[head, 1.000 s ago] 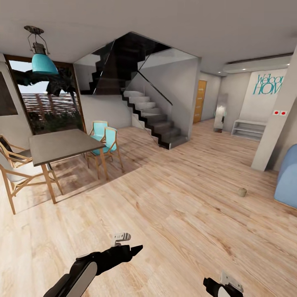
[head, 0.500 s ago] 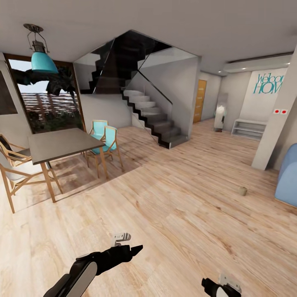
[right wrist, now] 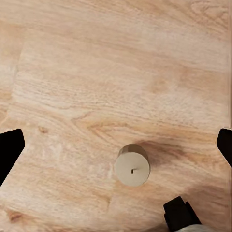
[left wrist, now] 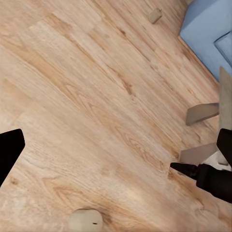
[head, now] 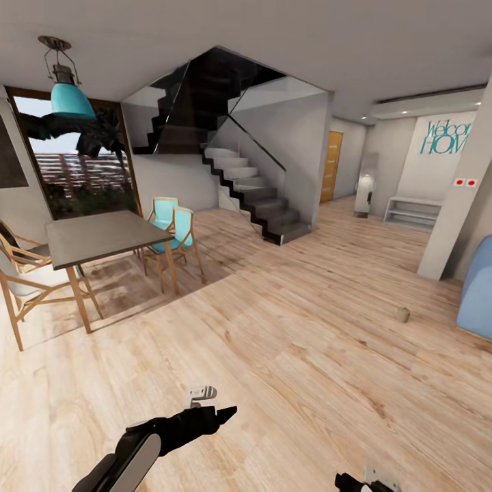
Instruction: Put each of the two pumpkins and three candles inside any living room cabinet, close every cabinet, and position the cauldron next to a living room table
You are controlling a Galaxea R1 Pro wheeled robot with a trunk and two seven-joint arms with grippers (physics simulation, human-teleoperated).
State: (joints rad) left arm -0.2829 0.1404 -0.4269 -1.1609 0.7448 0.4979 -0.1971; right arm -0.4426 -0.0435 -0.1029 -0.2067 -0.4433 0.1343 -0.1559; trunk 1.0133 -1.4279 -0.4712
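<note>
A stubby beige candle (right wrist: 132, 165) with a small wick stands on the wood floor directly below my right gripper (right wrist: 116, 147). That gripper is open, its fingers wide on either side, well above the candle. Its edge shows at the head view's bottom (head: 369, 482). A second candle (head: 402, 314) stands on the floor far right, near the blue sofa (head: 478, 294). My left gripper (head: 208, 406) hangs open and empty over bare floor. Its wrist view shows a far candle (left wrist: 154, 15) and a near one (left wrist: 86, 220). Pumpkins, cabinet and cauldron are out of view.
A dark dining table (head: 102, 238) with wooden chairs stands at the left. A staircase (head: 253, 198) rises at the back, with a hallway to its right. A white pillar (head: 454, 219) stands by the sofa. Pale blocky pieces (left wrist: 203, 113), the mount on my right gripper, show beside the sofa (left wrist: 205, 29).
The head view has shifted slightly, and my right gripper sits a little lower in it. The left arm holds its pose. Nothing was grasped or released.
</note>
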